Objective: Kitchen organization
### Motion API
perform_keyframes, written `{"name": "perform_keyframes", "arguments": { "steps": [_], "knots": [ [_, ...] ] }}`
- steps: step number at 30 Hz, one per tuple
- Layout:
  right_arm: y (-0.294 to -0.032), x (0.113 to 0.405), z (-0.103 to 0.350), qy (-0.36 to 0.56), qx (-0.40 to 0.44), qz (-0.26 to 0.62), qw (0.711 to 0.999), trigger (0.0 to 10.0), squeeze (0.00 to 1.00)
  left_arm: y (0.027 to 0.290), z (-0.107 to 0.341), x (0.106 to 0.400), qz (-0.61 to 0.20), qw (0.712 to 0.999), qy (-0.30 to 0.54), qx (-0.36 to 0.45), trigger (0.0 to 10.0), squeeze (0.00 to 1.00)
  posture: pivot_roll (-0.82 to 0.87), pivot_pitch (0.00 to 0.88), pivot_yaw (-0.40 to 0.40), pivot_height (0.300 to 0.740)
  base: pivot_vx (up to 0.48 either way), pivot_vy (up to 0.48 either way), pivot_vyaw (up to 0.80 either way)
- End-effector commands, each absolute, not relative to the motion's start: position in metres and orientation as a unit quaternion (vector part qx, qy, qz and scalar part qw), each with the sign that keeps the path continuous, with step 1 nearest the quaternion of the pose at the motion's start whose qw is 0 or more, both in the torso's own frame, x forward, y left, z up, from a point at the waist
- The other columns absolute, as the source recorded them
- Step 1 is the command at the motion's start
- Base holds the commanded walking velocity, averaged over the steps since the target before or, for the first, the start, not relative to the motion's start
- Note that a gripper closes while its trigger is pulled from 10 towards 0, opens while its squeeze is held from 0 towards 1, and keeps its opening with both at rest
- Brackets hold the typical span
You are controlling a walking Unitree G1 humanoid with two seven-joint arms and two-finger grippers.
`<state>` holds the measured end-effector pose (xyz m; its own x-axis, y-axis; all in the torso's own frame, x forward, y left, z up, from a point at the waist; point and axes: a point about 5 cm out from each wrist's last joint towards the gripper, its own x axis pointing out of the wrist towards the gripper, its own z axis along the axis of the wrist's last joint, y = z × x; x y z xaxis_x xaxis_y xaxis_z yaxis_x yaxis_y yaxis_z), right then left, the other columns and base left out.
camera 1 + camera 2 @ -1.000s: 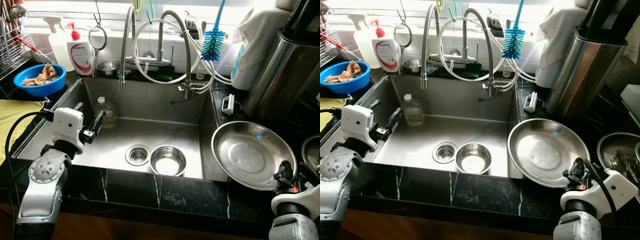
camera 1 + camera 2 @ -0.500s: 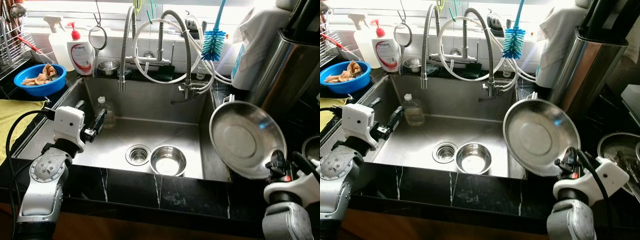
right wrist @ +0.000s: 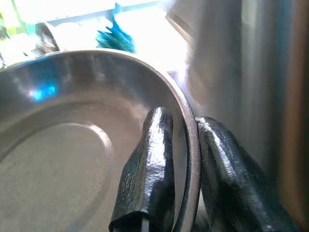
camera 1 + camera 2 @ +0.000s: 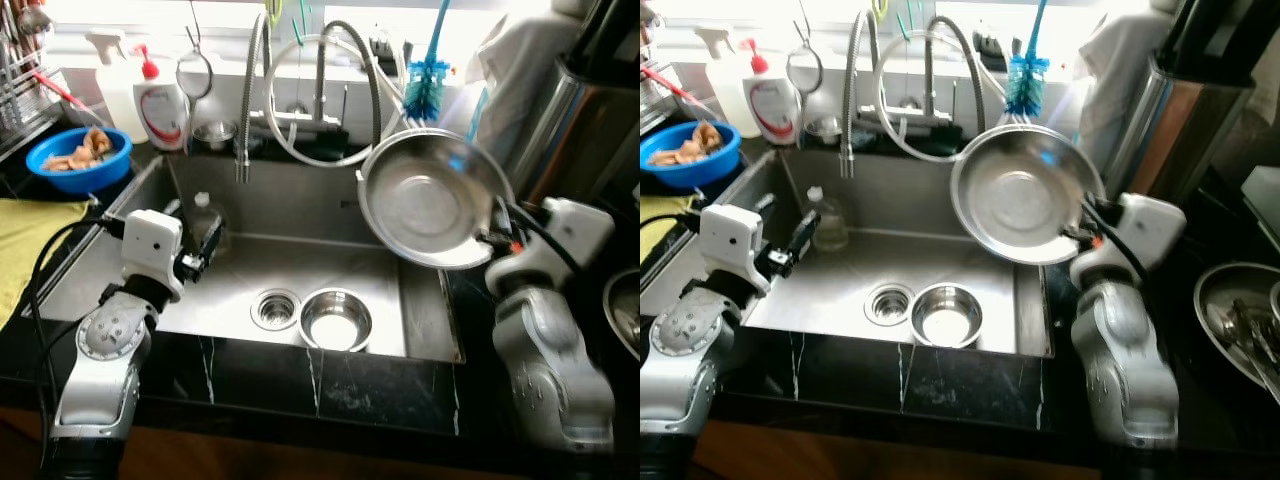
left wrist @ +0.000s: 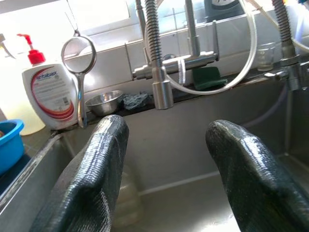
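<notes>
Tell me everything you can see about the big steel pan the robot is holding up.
The large steel pan is round, shallow and shiny, with a flat base, sloping sides and a thin rolled rim. It looks empty. It is held tilted up on edge above the right side of the sink, its inside facing the camera, in front of the blue bottle brush. The right gripper pinches its rim, one finger inside and one outside. Nothing else touches it.

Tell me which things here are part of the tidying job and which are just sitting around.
In play: large steel pan, pinched at its rim by the right gripper; sink; small steel bowl; left gripper, open.
Lying about: soap bottle, blue bowl, bottle brush.
</notes>
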<state>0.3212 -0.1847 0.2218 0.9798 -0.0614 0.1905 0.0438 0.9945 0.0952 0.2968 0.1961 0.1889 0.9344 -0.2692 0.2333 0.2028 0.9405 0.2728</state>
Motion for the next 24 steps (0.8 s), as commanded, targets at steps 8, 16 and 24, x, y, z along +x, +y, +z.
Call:
{"name": "perform_keyframes", "arguments": {
  "steps": [8,16,24],
  "knots": [
    [-0.161,0.351,0.219,-0.070,-0.081,0.089,0.990,10.0,0.00,0.194,0.190,0.299,-0.122,0.974,-0.142,0.128,10.0,0.00,-0.01,0.000,-0.019,0.740,0.000,0.000,0.00],
    [-0.153,0.363,0.206,-0.034,-0.175,0.145,0.973,10.0,0.00,0.192,0.188,0.300,-0.127,0.974,-0.141,0.123,10.0,0.00,0.00,0.000,-0.019,0.740,0.000,0.000,0.00],
    [-0.151,0.368,0.187,0.016,-0.235,0.197,0.952,10.0,0.00,0.188,0.187,0.301,-0.132,0.974,-0.142,0.117,10.0,0.00,0.00,0.000,-0.024,0.740,0.000,0.000,0.00]
  ]
}}
